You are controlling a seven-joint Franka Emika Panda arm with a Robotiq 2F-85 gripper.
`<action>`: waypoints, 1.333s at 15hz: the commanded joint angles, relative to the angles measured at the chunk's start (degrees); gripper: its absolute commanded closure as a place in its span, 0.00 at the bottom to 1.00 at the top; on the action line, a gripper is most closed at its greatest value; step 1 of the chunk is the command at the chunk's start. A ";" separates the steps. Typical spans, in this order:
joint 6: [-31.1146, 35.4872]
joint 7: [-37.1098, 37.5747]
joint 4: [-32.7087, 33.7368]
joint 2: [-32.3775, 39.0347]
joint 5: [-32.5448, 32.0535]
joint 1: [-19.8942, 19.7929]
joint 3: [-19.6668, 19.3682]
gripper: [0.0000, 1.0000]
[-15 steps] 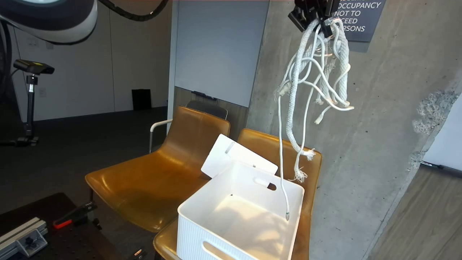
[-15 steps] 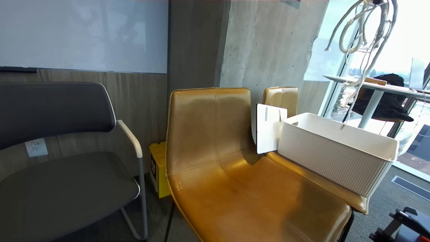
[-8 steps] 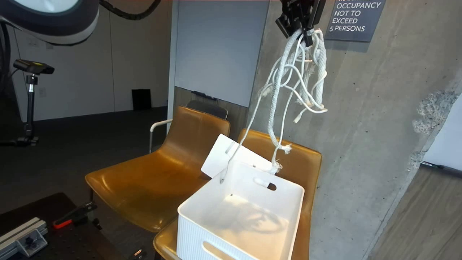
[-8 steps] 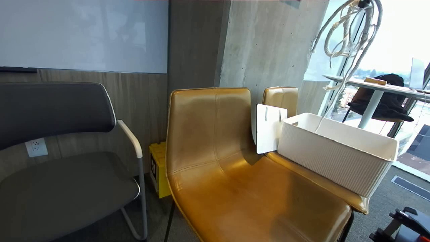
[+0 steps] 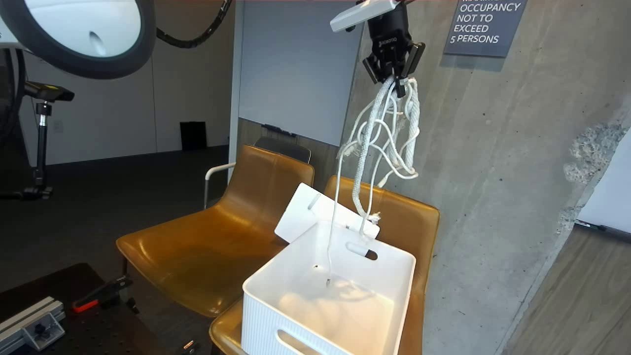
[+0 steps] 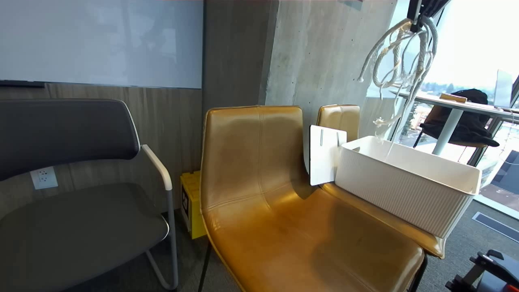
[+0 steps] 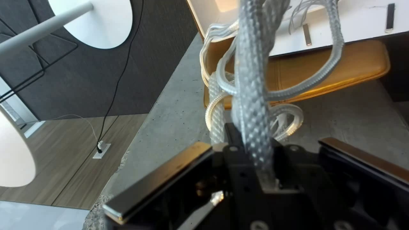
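Note:
My gripper (image 5: 398,85) is shut on a tangled bundle of white rope (image 5: 366,148) that hangs below it in loops and loose ends. In the wrist view a thick braided rope (image 7: 252,80) rises from between the fingers and hides part of them. Thinner loops lie to either side. Under the bundle stands a white ribbed bin (image 6: 405,190) with its top uncovered. One thin cord end dangles inside it, while the bulk of the rope stays above the rim. A flat white panel (image 5: 315,207) leans behind the bin, seen in both exterior views.
The bin rests on a tan chair (image 5: 424,236), beside another tan chair (image 6: 255,162). A concrete pillar (image 5: 493,197) rises behind. A dark armchair (image 6: 81,215), yellow box (image 6: 194,211) and table (image 6: 470,106) stand around. A black clamp (image 5: 106,296) lies at lower left.
The gripper has come down and shifted left in both exterior views, carrying the rope. The thin dangling cord has swung and now hangs lower, within the bin.

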 commanded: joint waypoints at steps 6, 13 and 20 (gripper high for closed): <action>-7.18 -12.38 0.73 0.72 1.57 -2.94 1.35 0.96; -10.23 -16.46 1.36 4.69 0.99 -2.84 1.94 0.96; -12.41 -20.68 2.38 9.81 1.42 -3.14 2.71 0.96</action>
